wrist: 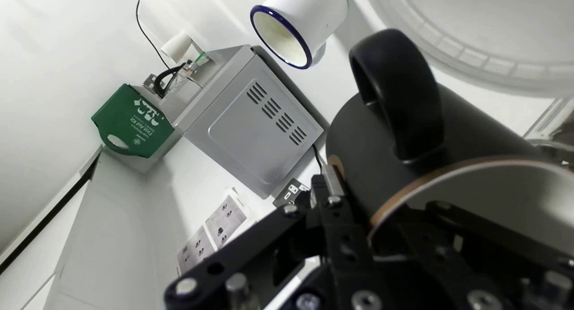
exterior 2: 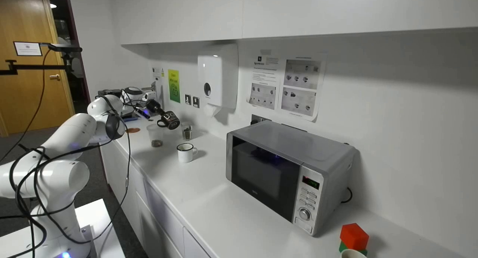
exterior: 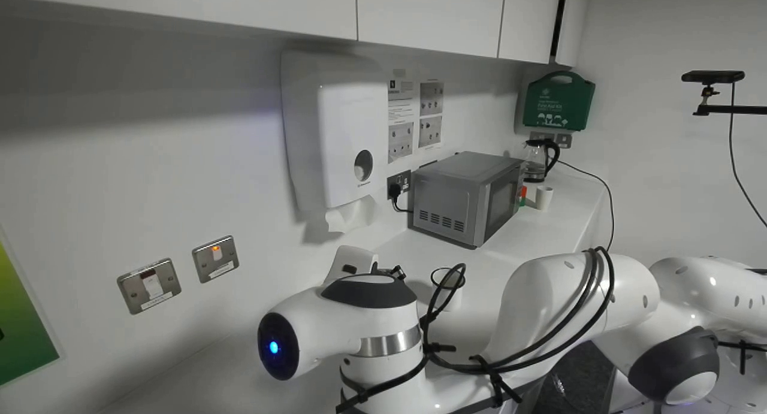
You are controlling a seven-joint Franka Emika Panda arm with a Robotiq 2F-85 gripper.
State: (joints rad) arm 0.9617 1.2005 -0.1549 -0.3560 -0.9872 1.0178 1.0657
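Fingers [wrist: 341,231] above counter [exterior 2: 209,183]; white walls [exterior 2: 410,138]

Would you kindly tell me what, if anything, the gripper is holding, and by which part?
The gripper holds the black mug by its wall at the rim, not by the handle.

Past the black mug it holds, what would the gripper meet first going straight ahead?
Likely the vented side of the microwave, judging by the wrist view; depth is unclear, so the blue-rimmed white mug might come first.
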